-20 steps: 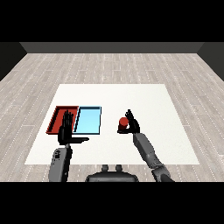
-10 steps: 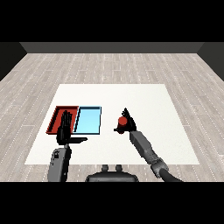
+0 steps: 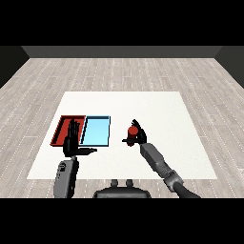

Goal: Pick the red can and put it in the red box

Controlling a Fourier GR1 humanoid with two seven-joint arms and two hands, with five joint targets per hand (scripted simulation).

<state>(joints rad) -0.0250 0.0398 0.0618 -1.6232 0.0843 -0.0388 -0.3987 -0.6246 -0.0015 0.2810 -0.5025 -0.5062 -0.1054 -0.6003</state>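
The red can (image 3: pixel 133 130) is just right of the light blue tray (image 3: pixel 96 131), and my right hand (image 3: pixel 138 136) is curled round it, thumb on its left side. I cannot tell whether the can rests on the table or hangs just above it. The red tray (image 3: pixel 63 126) lies at the far left, beside the blue one. My left hand (image 3: pixel 72 140) is held up over the red tray's near right corner, fingers straight and thumb pointing right, holding nothing.
The white table (image 3: pixel 157 109) spreads wide behind and to the right of the trays. Its near edge runs just below both forearms. Grey plank floor surrounds it.
My right hand has gone from open beside the can to curled round it, and the forearm has swung leftward. The left hand has barely moved.
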